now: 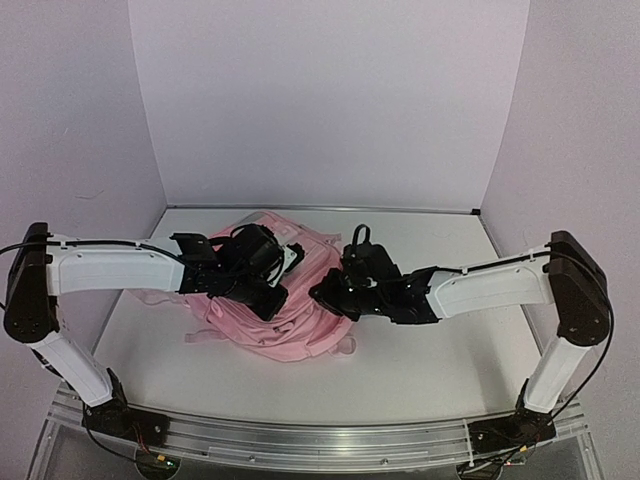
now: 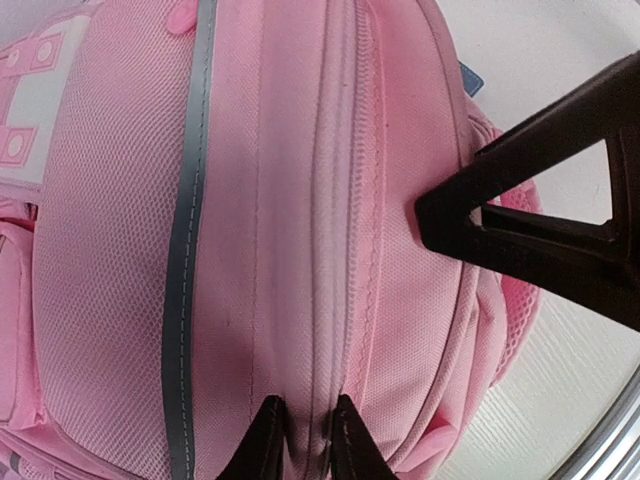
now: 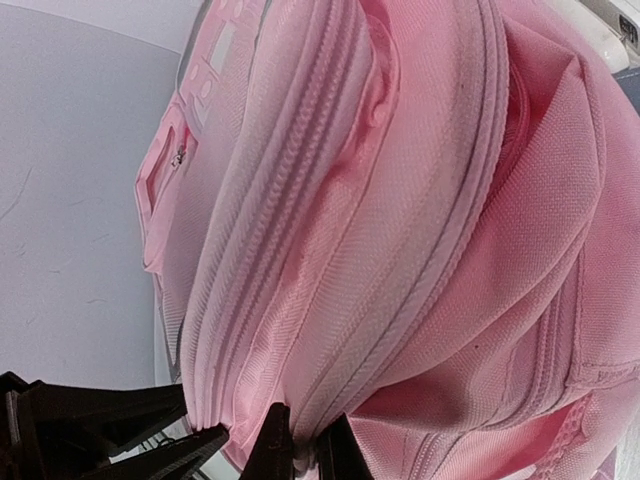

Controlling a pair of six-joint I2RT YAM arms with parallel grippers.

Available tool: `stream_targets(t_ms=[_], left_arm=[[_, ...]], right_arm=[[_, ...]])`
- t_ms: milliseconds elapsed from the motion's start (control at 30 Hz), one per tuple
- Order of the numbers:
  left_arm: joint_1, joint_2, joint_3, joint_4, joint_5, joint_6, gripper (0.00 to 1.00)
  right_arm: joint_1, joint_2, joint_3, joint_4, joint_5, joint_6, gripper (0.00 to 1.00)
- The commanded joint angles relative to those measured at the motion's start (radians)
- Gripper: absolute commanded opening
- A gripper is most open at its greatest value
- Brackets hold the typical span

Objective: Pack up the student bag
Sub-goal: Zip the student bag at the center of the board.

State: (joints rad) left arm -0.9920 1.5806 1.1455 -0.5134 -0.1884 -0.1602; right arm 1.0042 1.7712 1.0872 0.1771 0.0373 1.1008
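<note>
Left gripper (image 1: 270, 292) and right gripper (image 1: 323, 292), seen from above, meet almost tip to tip over a pink backpack (image 1: 300, 335). It lies in the middle of a white table (image 1: 430, 350), between the two arms, whose black ends hide part of it.

From the left wrist, two black fingertips (image 2: 268, 440) stand close together with the raised zip seam (image 2: 335, 200) nipped between them. The left gripper looks clenched on the backpack there. One finger of the right gripper rests against the bag's side at the right.

From the right wrist, that gripper's tips are pinched on a fold of pink fabric beside a zip line, so it is grasping the backpack.

Every zip run in sight looks closed, and a small blue item shows behind the bag. Judging by this, packing has hardly begun: the bag is yet to be opened, filled and zipped.
</note>
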Motion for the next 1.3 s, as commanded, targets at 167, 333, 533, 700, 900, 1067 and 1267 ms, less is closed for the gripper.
stream_targets(t_ms=[167, 333, 533, 700, 900, 1067, 1267], left_arm=[[0.024, -0.060, 0.018, -0.006, -0.127, -0.043, 0.00], [0.026, -0.108, 0.003, 0.029, -0.077, -0.059, 0.00], [0.039, -0.108, 0.004, 0.020, -0.021, -0.079, 0.00], [0.057, -0.110, 0.002, 0.026, 0.030, -0.098, 0.00], [0.082, -0.119, -0.001, 0.029, 0.080, -0.117, 0.00], [0.091, -0.129, -0.011, 0.033, 0.097, -0.122, 0.00], [0.104, -0.138, -0.015, 0.032, 0.110, -0.124, 0.00]], right_arm=[[0.005, -0.217, -0.080, 0.098, 0.078, -0.222, 0.48], [0.026, -0.231, -0.092, 0.098, -0.046, -0.426, 0.49], [0.091, -0.176, -0.098, 0.122, -0.108, -0.609, 0.44], [0.122, -0.109, -0.094, 0.184, -0.117, -0.682, 0.41], [0.166, -0.024, -0.060, 0.185, -0.014, -0.754, 0.41], [0.186, 0.031, -0.012, 0.183, 0.039, -0.808, 0.41], [0.210, 0.099, 0.024, 0.174, 0.093, -0.823, 0.36]])
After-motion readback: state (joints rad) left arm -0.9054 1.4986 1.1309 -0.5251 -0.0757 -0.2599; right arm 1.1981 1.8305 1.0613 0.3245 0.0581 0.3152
